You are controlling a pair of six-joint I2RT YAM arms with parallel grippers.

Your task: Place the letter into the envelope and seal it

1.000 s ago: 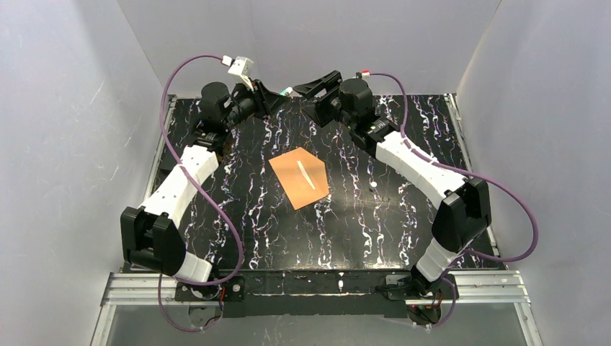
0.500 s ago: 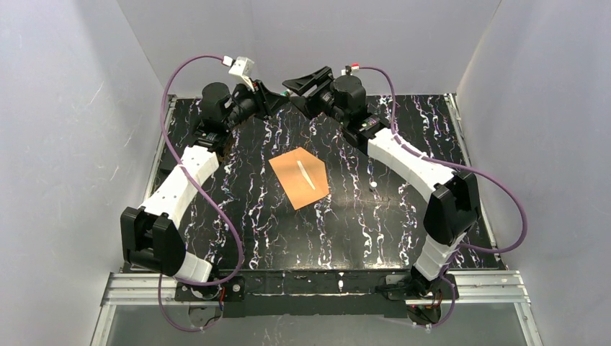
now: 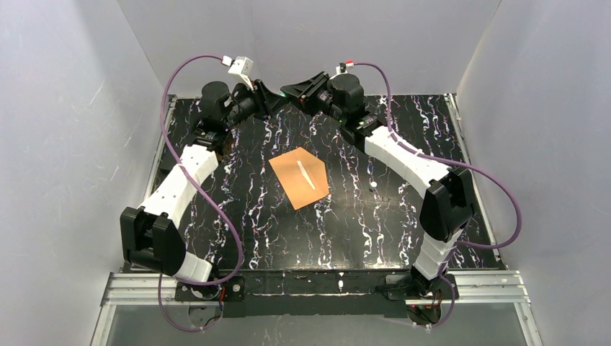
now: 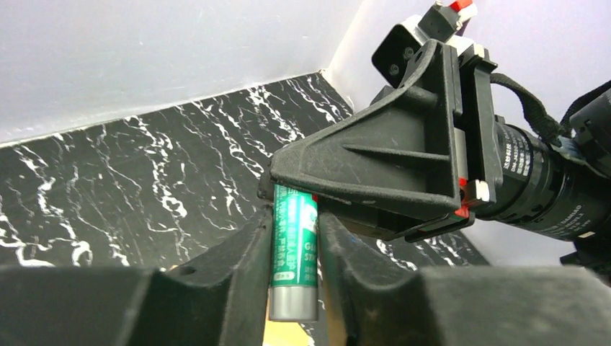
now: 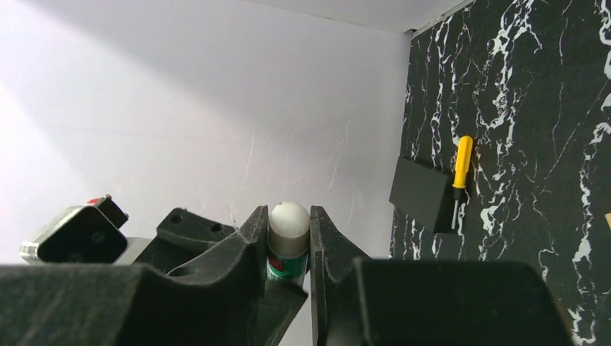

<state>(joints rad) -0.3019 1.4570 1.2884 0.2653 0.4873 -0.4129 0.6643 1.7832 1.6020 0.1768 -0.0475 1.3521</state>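
The orange-brown envelope [image 3: 299,177] lies flat in the middle of the table with a thin white strip [image 3: 306,175] on it. The letter is hidden from every view. Both grippers meet in the air over the table's far edge. My left gripper [image 3: 277,97] [image 4: 294,216] is opening around the green body of a glue stick [image 4: 294,245]. My right gripper [image 3: 292,90] [image 5: 288,216] comes from the opposite side. Its fingers press both sides of the same glue stick [image 5: 288,238] at its grey, white-domed end.
A dark flat card [image 5: 421,193] with a yellow-handled screwdriver [image 5: 458,176] beside it lies on the marbled black table [image 3: 360,216] near the left wall. A small white bit [image 3: 373,185] rests right of the envelope. White walls enclose three sides.
The right gripper has moved left toward the left gripper and shut its jaws on the end of the glue stick. The left arm and the envelope have not moved.
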